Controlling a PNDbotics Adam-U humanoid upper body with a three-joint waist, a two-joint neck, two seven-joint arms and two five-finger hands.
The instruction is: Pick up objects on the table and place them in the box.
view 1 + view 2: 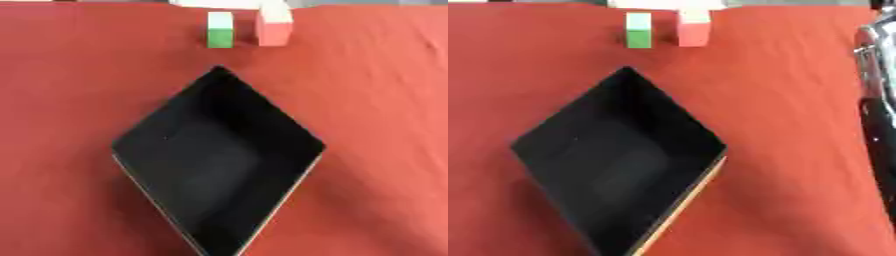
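Observation:
An open black box (210, 165) lies turned like a diamond in the middle of the red cloth, and nothing shows inside it. Beyond its far corner stand two small blocks side by side, apart from each other. The green block (220, 33) has a white top. To its right, the red block (274, 29) also has a white top. Neither hand shows. Only a black and silver stretch of my right arm (874, 105) runs down the right edge of the right eye view, well away from the blocks.
The red cloth (79, 75) covers the whole table. A white object (214, 3) lies at the far edge just behind the blocks. Open cloth stretches on both sides of the box.

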